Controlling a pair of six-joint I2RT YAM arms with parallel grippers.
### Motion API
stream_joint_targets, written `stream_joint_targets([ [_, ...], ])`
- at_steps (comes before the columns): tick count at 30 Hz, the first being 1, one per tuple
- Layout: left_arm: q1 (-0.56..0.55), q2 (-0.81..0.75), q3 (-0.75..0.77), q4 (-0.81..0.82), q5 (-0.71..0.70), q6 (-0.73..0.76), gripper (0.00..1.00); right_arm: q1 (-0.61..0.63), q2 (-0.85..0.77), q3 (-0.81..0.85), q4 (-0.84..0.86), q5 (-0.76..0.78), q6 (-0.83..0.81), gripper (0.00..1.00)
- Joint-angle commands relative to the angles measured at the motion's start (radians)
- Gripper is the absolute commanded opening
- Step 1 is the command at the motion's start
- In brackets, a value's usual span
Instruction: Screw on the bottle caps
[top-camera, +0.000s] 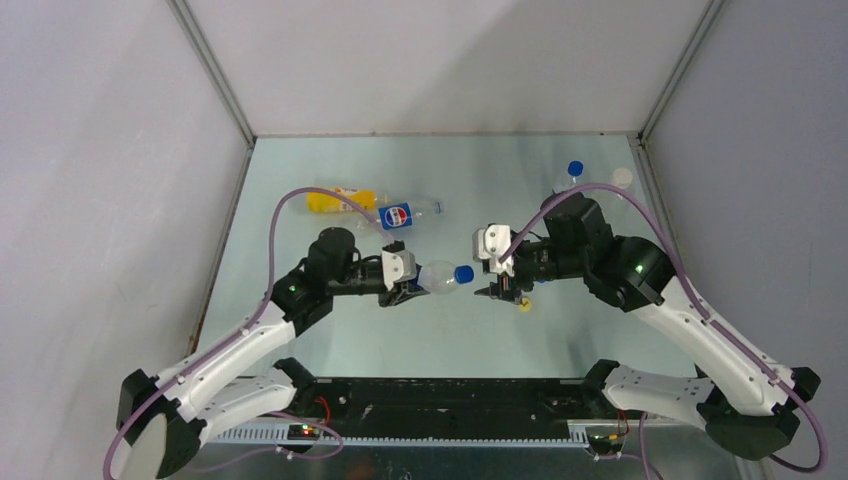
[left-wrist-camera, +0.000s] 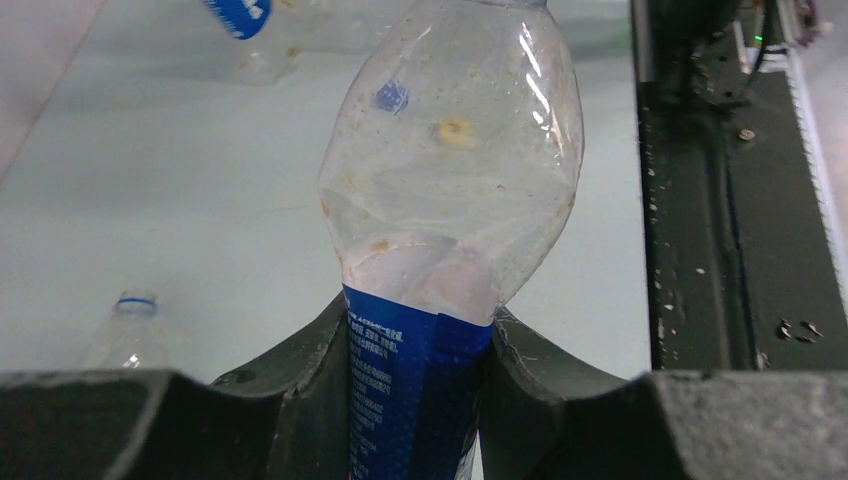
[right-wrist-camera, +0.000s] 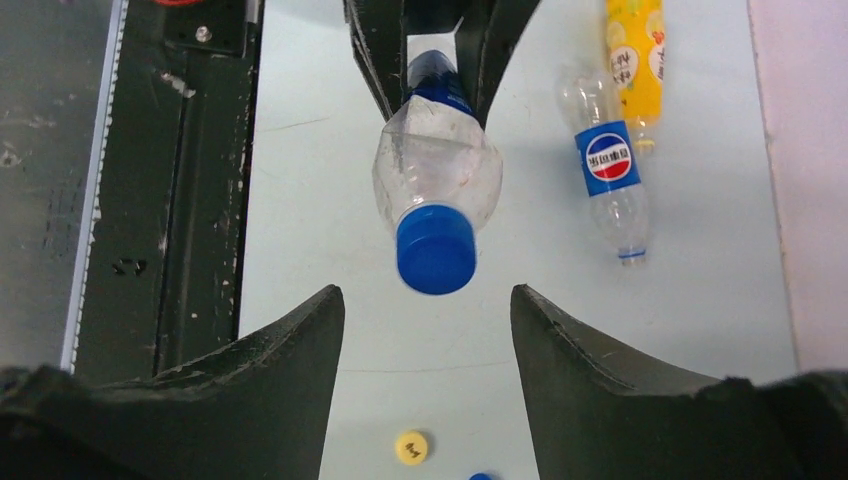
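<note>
My left gripper (top-camera: 408, 288) is shut on the blue label of a clear Pepsi bottle (top-camera: 437, 277) and holds it on its side above the table, neck pointing right. In the left wrist view the gripper (left-wrist-camera: 418, 312) pinches that bottle (left-wrist-camera: 450, 170). A blue cap (right-wrist-camera: 435, 248) sits on the bottle's neck. My right gripper (right-wrist-camera: 428, 305) is open and empty. It faces the cap (top-camera: 463, 273) a short way off. A yellow cap (right-wrist-camera: 411, 447) and a second blue cap (right-wrist-camera: 482, 477) lie on the table under the right gripper (top-camera: 497, 281).
A yellow-orange bottle (top-camera: 340, 200) and a second Pepsi bottle (top-camera: 405, 214) lie uncapped at the back left. At the back right there are a clear bottle (top-camera: 563, 186) with a blue top and a white round thing (top-camera: 623, 177). A dark rail (top-camera: 450, 395) runs along the near edge.
</note>
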Motion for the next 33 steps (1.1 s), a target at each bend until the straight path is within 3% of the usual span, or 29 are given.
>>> stream_joint_targets([
  [1,0.006,0.030,0.063,-0.068,0.151,0.041,0.00,0.005,0.024,0.029,-0.015,-0.083,-0.152,0.63],
  [9,0.007,0.040,0.061,-0.033,0.172,0.033,0.00,0.008,0.052,0.029,0.012,-0.111,-0.179,0.60],
  [25,0.007,0.068,0.067,0.017,0.176,-0.001,0.00,0.014,0.063,0.029,0.013,-0.138,-0.121,0.38],
  [33,0.007,0.050,0.036,0.203,0.134,-0.100,0.00,0.015,0.102,0.029,0.006,-0.064,-0.016,0.28],
])
